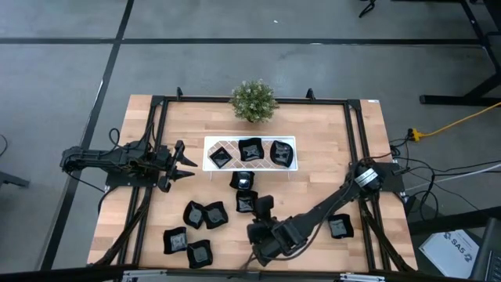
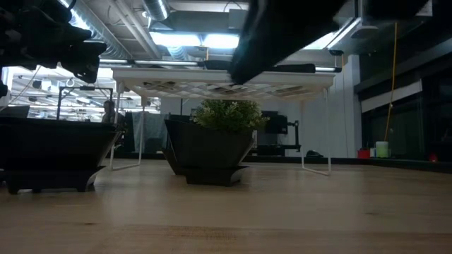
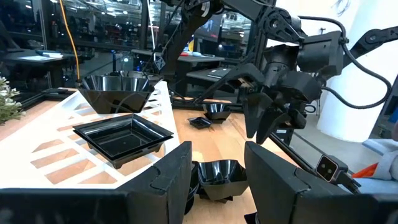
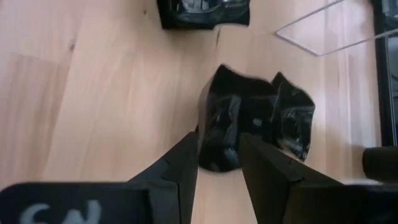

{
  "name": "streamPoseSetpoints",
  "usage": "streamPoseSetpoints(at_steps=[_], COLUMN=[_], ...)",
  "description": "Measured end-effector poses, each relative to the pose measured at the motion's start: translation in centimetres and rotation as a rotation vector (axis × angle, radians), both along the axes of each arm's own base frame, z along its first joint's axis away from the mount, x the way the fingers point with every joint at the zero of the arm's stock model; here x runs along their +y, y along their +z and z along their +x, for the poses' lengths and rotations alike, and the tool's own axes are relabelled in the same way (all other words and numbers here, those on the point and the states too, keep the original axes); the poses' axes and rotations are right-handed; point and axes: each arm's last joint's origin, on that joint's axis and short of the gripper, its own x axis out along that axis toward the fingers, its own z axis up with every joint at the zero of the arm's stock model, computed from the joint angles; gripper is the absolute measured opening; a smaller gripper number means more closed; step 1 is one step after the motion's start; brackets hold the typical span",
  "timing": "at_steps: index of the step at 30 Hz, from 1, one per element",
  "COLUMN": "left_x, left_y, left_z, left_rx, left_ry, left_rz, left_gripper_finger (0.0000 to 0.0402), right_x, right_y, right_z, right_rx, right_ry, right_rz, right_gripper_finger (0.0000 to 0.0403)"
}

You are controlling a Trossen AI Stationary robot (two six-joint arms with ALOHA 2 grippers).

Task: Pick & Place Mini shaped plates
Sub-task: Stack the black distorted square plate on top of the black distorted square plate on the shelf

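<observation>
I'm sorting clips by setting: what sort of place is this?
Probably a robotics lab or workshop: a light wooden bench in a black metal frame on grey concrete floor, with exposed ceiling ducts and strip lights behind.

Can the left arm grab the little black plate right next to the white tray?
Probably yes. The left gripper is open beside the white tray, and the little black plate lies well past and below its fingertips on bare wood, with nothing between them.
</observation>
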Motion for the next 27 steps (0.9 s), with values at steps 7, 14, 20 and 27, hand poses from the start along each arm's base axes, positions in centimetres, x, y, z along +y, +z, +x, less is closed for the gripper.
streamPoseSetpoints(at_steps=[7, 14, 20, 27], left_x=[0.0, 0.0, 0.0, 0.0], left_y=[0.0, 0.0, 0.0, 0.0], left_z=[0.0, 0.0, 0.0, 0.0], left_rx=[0.000, 0.000, 0.000, 0.000], left_ry=[0.000, 0.000, 0.000, 0.000], left_rz=[0.000, 0.000, 0.000, 0.000], left_gripper_finger=[0.0143, 0.0143, 0.0143, 0.0143], right_x=[-0.2, -1.6, -2.1, -2.6], right_y=[-1.3, -1.8, -2.5, -3.2], right_z=[1.6, 2.8, 3.4, 3.8], right_rx=[-0.011, -0.022, 0.006, 0.015], right_ry=[0.042, -0.005, 0.006, -0.024], right_rz=[0.026, 0.045, 0.091, 0.107], right_gripper_finger=[0.0120, 0.0120, 0.0120, 0.0120])
